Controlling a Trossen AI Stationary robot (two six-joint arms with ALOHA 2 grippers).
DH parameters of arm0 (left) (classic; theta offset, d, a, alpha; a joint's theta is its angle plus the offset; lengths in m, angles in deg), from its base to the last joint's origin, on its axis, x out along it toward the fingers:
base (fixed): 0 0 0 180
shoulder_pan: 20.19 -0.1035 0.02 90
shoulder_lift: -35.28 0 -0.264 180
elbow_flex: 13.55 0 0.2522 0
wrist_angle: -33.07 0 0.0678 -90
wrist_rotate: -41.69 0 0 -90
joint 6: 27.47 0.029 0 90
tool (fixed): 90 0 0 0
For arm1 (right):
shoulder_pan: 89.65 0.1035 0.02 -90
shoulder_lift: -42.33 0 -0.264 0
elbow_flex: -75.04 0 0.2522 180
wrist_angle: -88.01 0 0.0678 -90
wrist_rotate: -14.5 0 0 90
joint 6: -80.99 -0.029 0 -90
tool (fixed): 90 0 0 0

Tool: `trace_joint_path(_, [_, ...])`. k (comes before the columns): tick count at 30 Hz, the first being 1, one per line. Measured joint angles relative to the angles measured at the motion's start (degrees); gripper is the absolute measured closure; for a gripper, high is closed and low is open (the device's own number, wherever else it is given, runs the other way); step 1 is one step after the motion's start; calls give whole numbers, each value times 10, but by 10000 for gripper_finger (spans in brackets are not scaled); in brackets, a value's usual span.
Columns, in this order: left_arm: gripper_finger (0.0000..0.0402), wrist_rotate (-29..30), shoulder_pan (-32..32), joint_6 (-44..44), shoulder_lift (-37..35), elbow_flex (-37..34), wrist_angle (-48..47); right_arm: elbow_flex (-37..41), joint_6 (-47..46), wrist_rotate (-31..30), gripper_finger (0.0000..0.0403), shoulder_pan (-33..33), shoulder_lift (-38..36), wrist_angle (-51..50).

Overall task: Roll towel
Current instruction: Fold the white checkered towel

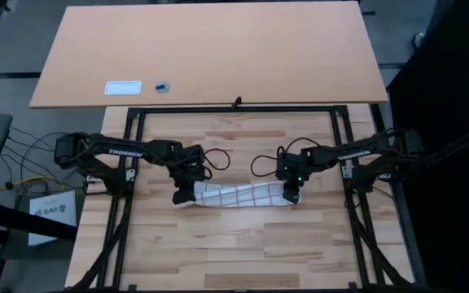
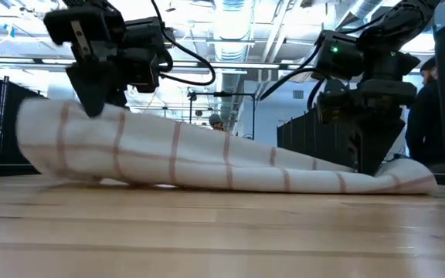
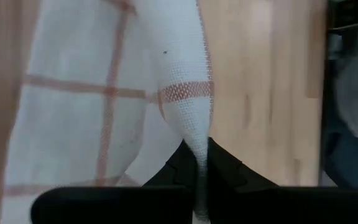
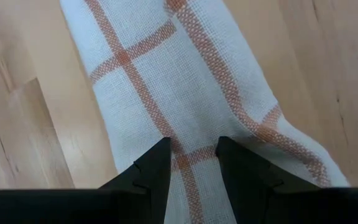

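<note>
The towel [image 1: 233,195] is stretched as a long roll on the wooden table [image 1: 243,252] between both grippers. One end is pinched in the left gripper [image 3: 196,163], fingers pressed together; the other lies between the right gripper [image 4: 192,163] fingers, parted around cloth.

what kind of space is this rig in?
Probably a robotics lab or industrial workshop: exposed ceiling ducts and lights, a butcher-block bench on a black frame, loose cables beside it, two arms handling a towel.
</note>
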Motion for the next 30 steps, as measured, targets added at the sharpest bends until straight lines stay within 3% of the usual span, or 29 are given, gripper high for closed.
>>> trace_joint_path(3, [402,-74,-10,-9,0,0,0,1,0,0,280,9,0,2])
trace_joint_path(7, [402,-122,-36,-14,0,0,-1,16,-11,0,280,21,0,17])
trace_joint_path(15, [402,-128,-112,22,17,0,-4,28,-33,2,281,40,-1,36])
trace_joint_path(22, [402,-128,-117,72,106,0,-3,28,-40,3,281,41,-1,40])
trace_joint_path(30, [402,-147,-140,100,123,1,-6,28,-44,4,281,42,-1,41])
